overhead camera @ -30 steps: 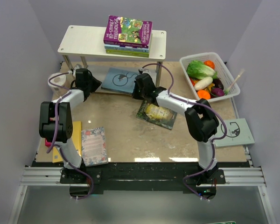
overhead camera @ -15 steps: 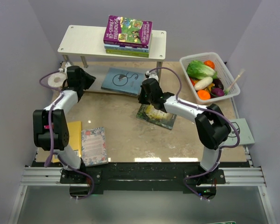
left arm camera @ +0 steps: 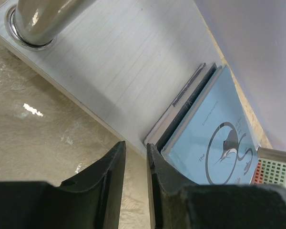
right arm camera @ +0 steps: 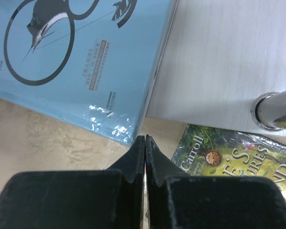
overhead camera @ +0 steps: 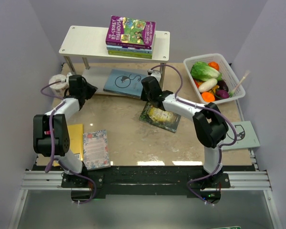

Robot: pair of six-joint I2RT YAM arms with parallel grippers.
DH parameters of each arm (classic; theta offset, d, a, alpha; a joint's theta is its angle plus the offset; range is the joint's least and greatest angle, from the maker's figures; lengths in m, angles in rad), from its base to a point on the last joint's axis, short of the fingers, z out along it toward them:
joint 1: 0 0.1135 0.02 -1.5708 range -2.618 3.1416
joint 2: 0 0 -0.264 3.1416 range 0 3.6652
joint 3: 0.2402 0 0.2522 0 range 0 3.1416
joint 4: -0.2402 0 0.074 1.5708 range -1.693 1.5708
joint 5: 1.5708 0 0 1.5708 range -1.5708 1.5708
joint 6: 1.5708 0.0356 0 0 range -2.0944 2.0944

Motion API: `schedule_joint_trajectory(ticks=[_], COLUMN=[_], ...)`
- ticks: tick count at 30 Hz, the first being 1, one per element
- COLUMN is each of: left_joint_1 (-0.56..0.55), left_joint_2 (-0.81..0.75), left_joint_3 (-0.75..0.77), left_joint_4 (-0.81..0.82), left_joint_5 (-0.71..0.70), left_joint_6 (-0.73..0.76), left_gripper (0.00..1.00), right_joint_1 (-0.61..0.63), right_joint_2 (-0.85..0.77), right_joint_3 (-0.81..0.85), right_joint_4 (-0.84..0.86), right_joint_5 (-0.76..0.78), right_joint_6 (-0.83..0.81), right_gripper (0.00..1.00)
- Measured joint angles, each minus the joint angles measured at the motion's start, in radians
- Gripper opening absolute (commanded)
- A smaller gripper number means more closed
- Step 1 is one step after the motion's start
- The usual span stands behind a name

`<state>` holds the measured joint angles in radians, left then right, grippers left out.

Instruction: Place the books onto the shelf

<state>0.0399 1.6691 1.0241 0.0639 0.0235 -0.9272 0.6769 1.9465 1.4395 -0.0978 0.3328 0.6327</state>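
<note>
Nearest the arm bases, at the left of the table (overhead camera: pixel 128 136), a pink floral book (overhead camera: pixel 96 149) is seen lying flat, with a yellow book (overhead camera: pixel 74 138) just beside it, partly hidden by the left arm. A grey-green book (overhead camera: pixel 242 133) is noted at the right table edge. A dark green book (overhead camera: pixel 159 117) lies flat mid-table, its far corner close to the front right leg of the shelf (overhead camera: pixel 86 44).

Left gripper (left arm camera: pixel 135 145): jaws held a narrow slit apart, nothing between them; positioned over the table just in front of the lower shelf board's front edge.
Right gripper (right arm camera: pixel 144 139): fingertips pressed together, nothing held; placed just in front of the near corner of a light-blue book (overhead camera: pixel 125 82).

The light-blue book is recorded on the lower board, overhanging its front edge, with at least two thinner books under it. On the top board a stack is seen: a purple book (overhead camera: pixel 130 32) uppermost, light-blue and lime-green covers below. A white basket (overhead camera: pixel 237 91) of vegetables stands to the right of the shelf
</note>
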Motion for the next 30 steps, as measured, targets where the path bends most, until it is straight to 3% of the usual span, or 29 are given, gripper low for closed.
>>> schedule_joint_trajectory(ticks=[30], left_joint_1=[0.0], left_joint_2=[-0.037], left_joint_3=[-0.03], left_joint_4=[0.029], left_joint_5=[0.023], left_joint_6=[-0.005], left_gripper=[0.29], right_joint_1=[0.004], right_joint_2=[0.056], right_joint_3=[0.053], right_joint_4=[-0.014], right_joint_5=[0.02], right_joint_6=[0.002], right_gripper=[0.0])
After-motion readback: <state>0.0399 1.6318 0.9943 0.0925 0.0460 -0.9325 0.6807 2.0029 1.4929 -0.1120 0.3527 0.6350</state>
